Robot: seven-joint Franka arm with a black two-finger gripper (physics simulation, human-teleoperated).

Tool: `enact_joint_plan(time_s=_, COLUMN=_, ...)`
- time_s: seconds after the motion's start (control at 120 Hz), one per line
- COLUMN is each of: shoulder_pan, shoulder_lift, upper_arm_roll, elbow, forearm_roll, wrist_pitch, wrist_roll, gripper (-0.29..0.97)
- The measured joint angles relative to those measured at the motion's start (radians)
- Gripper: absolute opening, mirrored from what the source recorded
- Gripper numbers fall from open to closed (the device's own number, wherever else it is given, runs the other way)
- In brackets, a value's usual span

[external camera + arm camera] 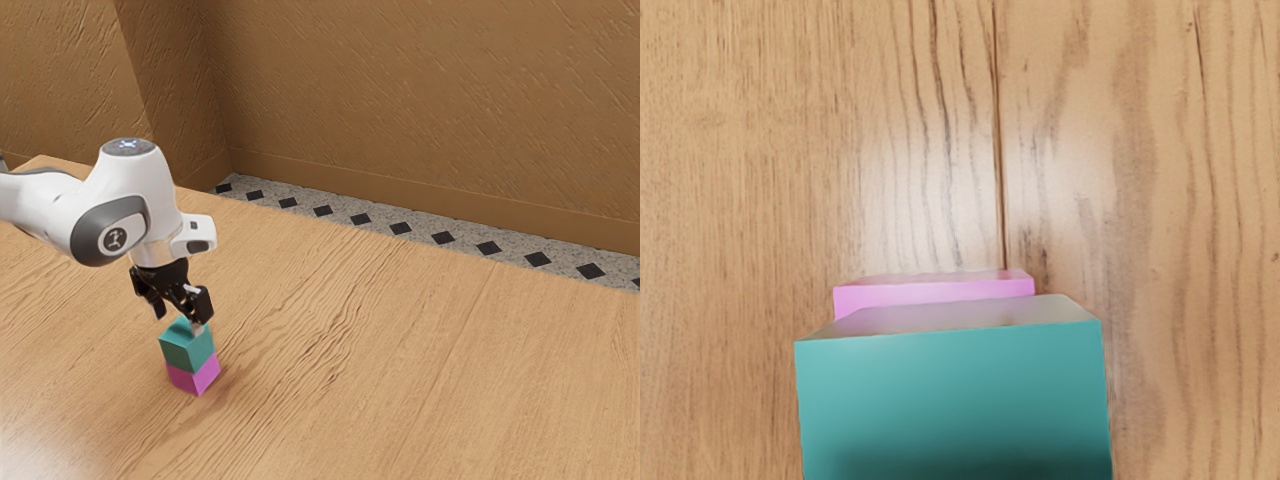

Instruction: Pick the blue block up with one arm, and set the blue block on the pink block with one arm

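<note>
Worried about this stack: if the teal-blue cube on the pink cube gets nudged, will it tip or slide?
The teal-blue cube looks rigid and flat-faced, so it would likely slide, not roll. It sits slightly offset on the pink cube, which is about as wide, so a sideways push could carry it off.

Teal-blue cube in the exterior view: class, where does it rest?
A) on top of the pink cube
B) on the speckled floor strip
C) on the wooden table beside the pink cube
A: the teal-blue cube sits directly on the pink cube, just beneath the black gripper.
</note>
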Motion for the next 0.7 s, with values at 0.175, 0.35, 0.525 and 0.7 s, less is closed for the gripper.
enact_joint_plan(time_s=0.175, shoulder_pan=-0.005, shoulder_lift=-0.016, upper_arm_roll=-0.001, elbow=0.021, forearm_roll=-0.005, wrist_pitch=-0.002, wrist_roll=0.017, gripper=0.63)
enact_joint_plan(time_s=0.35, shoulder_pan=-0.005, shoulder_lift=-0.019, upper_arm_roll=-0.003, elbow=0.109, forearm_roll=-0.049, wrist_pitch=-0.031, wrist_roll=0.029, gripper=0.65)
enact_joint_plan(time_s=0.525, shoulder_pan=-0.005, shoulder_lift=-0.018, upper_arm_roll=-0.003, elbow=0.126, forearm_roll=-0.072, wrist_pitch=-0.053, wrist_roll=0.039, gripper=0.65)
enact_joint_plan(time_s=0.7, shoulder_pan=-0.004, shoulder_lift=-0.019, upper_arm_roll=-0.003, elbow=0.127, forearm_roll=-0.077, wrist_pitch=-0.061, wrist_roll=0.047, gripper=0.65)
